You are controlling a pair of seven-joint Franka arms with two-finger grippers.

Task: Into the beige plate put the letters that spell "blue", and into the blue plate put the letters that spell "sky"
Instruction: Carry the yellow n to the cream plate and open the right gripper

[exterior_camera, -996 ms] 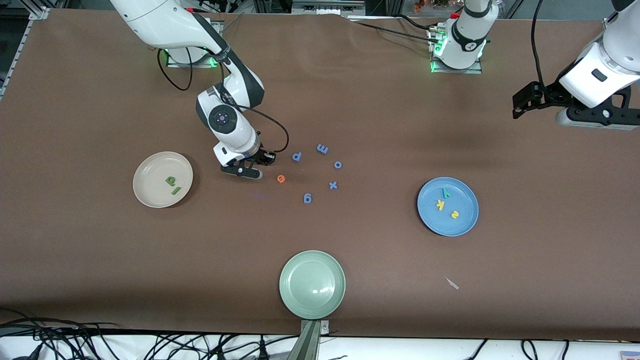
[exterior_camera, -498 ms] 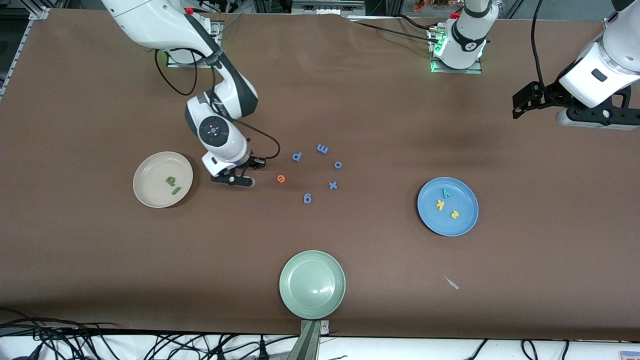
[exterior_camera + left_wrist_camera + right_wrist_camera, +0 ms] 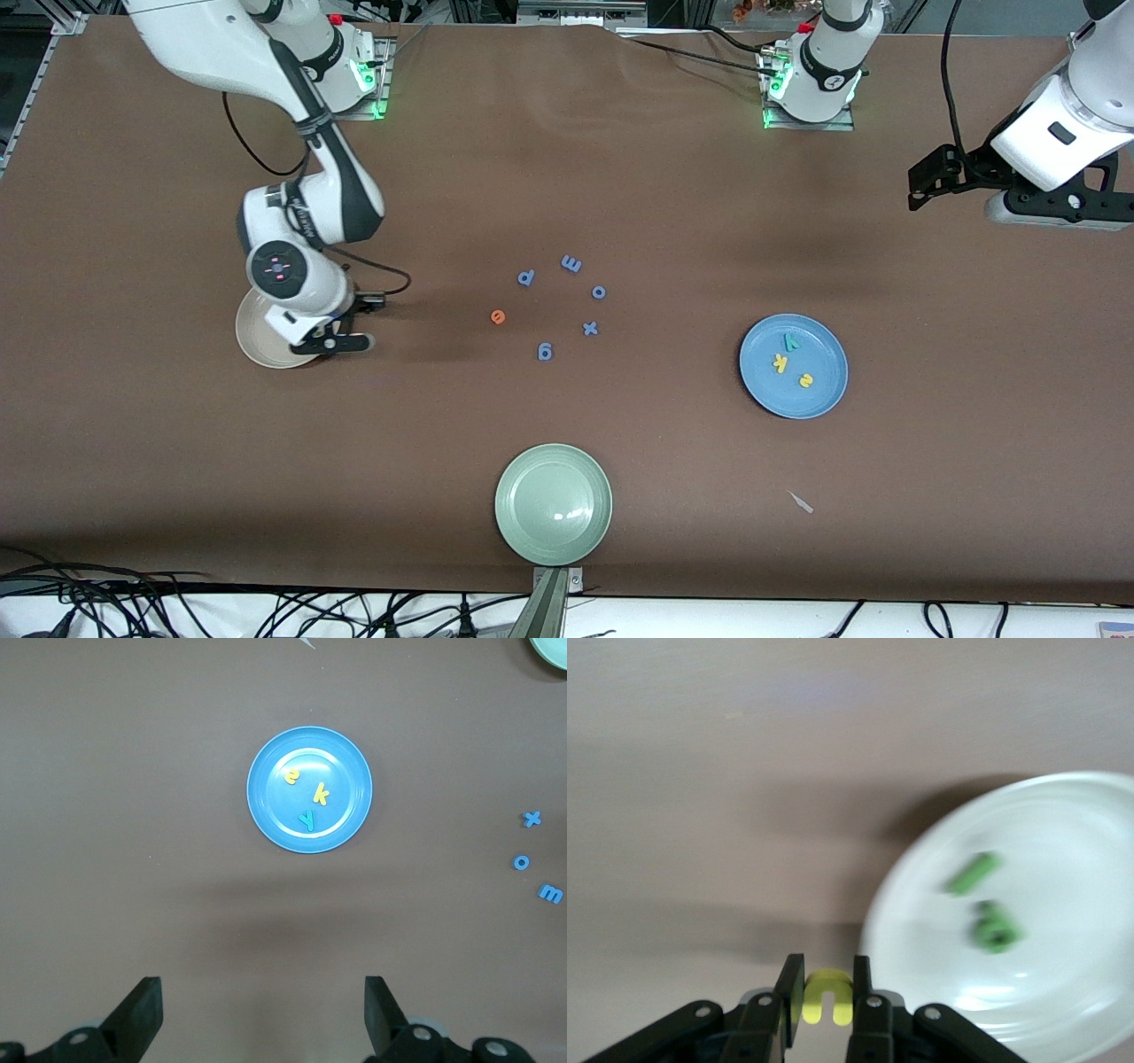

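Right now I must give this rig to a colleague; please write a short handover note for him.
Right tool: shut on the yellow u, at the beige plate's rim.
Left tool: open, waiting high above the table's left-arm end.
Done: green b and green l lie in the beige plate; s, k, y lie in the blue plate.
To do: release the u into the beige plate, then fetch the orange e, lying on the table among the blue letters.

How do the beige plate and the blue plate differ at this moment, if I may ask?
The beige plate holds two green letters, the blue plate three: two yellow, one teal. The right gripper, shut on the yellow u, hangs by the beige plate's rim; nothing hangs over the blue plate. Both are round and shallow.
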